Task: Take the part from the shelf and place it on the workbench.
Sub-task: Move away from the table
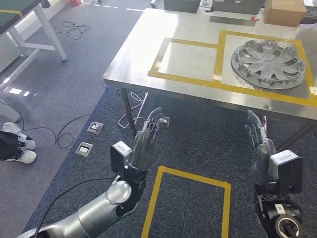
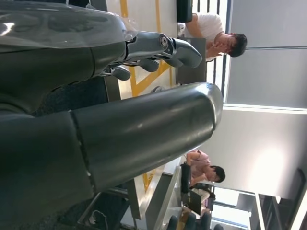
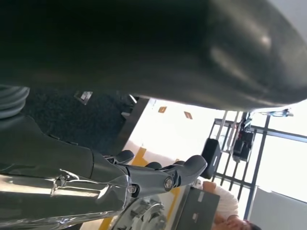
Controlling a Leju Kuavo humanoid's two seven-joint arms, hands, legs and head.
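Both hands are raised in front of the robot, short of the table edge, and neither holds anything. The left hand (image 1: 146,141) has its fingers apart and pointing up toward the workbench (image 1: 138,54); from its wrist, the thick grey thumb (image 2: 145,129) and the darker fingers (image 2: 163,48) stand well apart from each other. The right hand (image 1: 259,146) is the same, fingers loosely spread and empty, with the fingers (image 3: 159,175) reaching out past a blurred thumb.

The part (image 1: 268,63), a silver wheel cover with curved spokes, lies flat on the steel workbench inside the right-hand yellow taped square (image 1: 224,49). A second taped square (image 1: 164,54) sits just left of it. A cardboard box (image 1: 284,11) rests at the far edge of the bench.

On the dark carpet between the arms is a yellow taped rectangle (image 1: 157,198). Cables (image 1: 67,134) trail across the floor to the left, near a person's white shoes (image 1: 22,148). Seated people (image 2: 217,40) show beyond the bench.
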